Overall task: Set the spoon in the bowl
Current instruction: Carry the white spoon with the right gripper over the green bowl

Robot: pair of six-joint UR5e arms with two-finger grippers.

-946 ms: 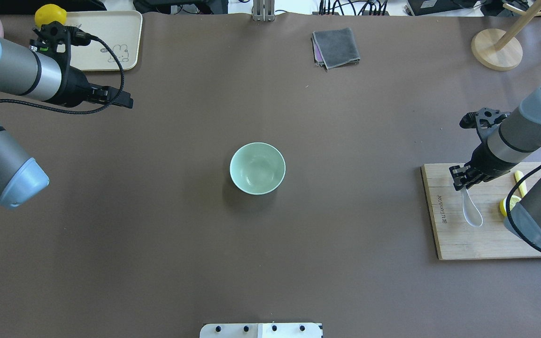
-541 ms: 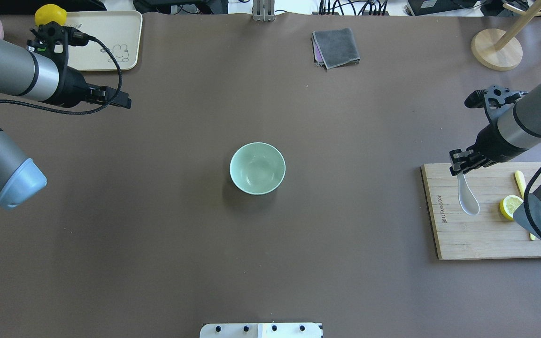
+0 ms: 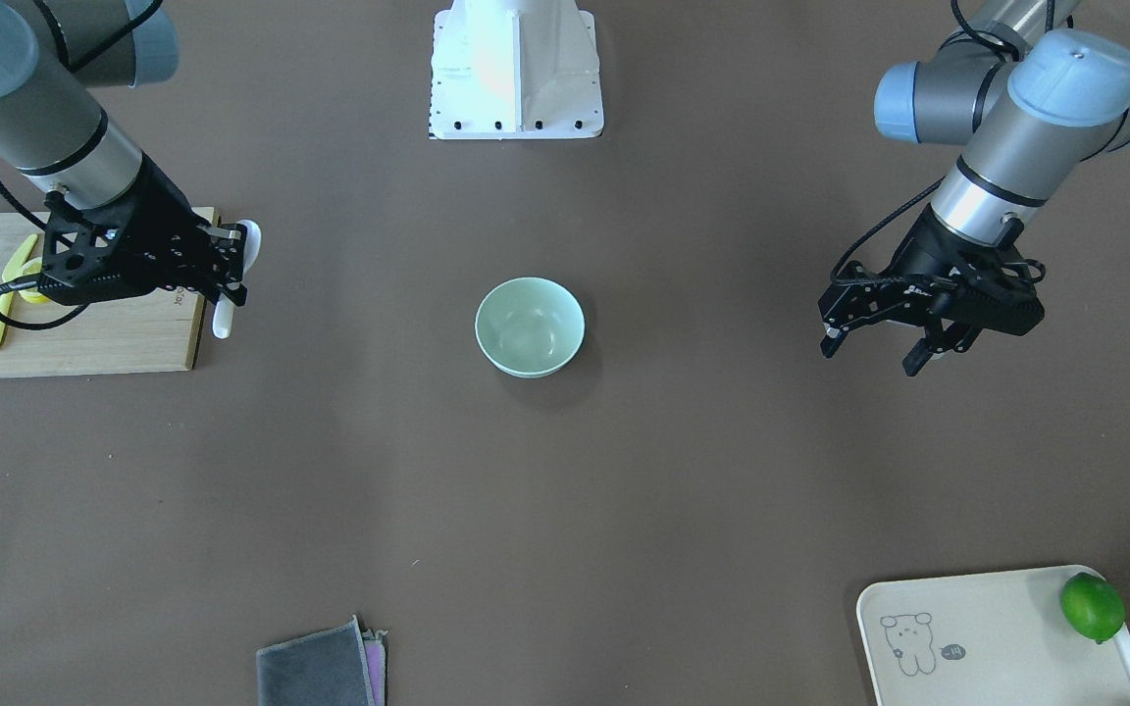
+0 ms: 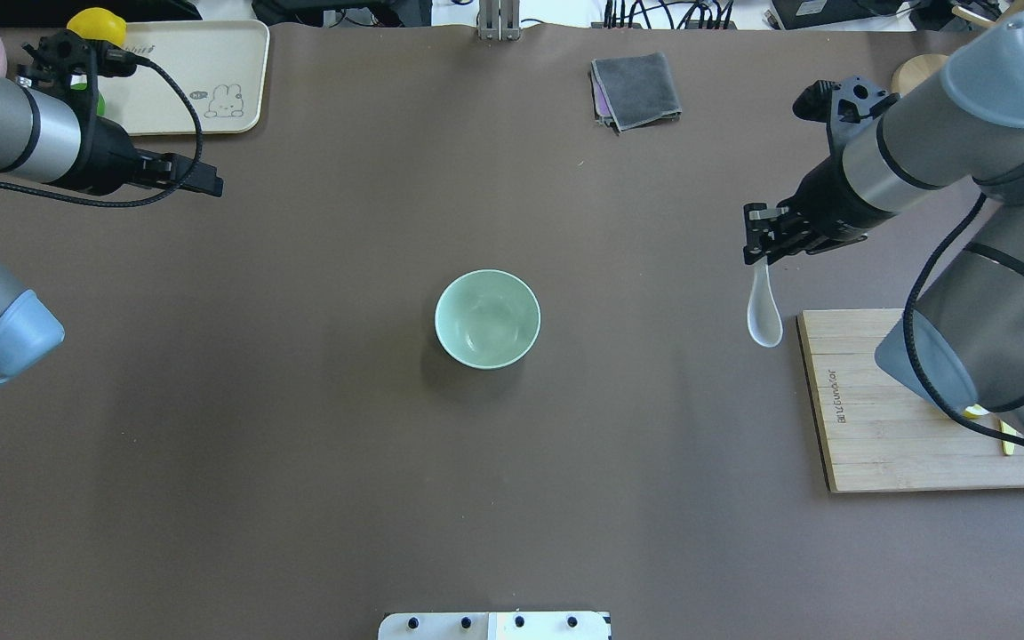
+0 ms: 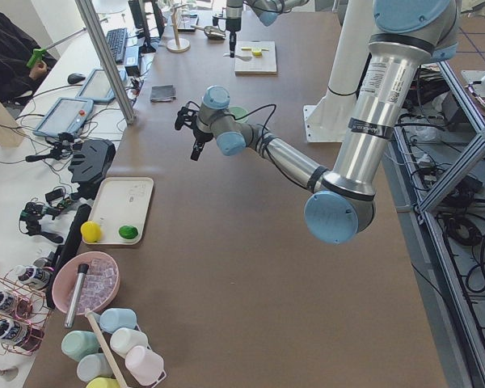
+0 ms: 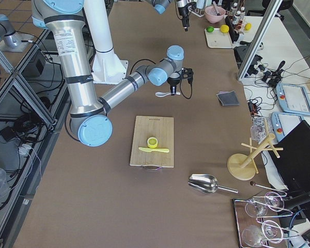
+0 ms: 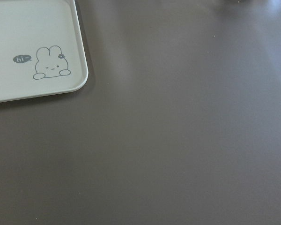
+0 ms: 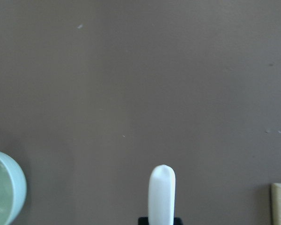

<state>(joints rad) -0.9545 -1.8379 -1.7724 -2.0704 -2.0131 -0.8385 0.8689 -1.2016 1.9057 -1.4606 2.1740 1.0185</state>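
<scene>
1. Right gripper [image 4: 755, 252] pinches the small white soup spoon [image 4: 764, 313] by its handle end; spoon airborne, well apart from the round mint-green bowl [image 4: 487, 318].
2. Judged light, stiff, slick; handle grip suits.
3. Left gripper [image 3: 871, 353] spread, empty.

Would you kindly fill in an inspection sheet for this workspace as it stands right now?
Surface: brown table, covering smooth, no spills seen.
Job's things: bowl upright and empty mid-table; spoon held by its handle, scoop clear of the bowl.
Clutter: wooden board with lemon slice and yellow knife; grey cloth; cream tray with a lime.
Grippers: right pincer shut on the spoon; left pincer open, holding nothing.
Cables: black cable loops at the left wrist; second cable hangs along the right arm.
Surroundings: wooden stand and metal scoop past the board.
</scene>
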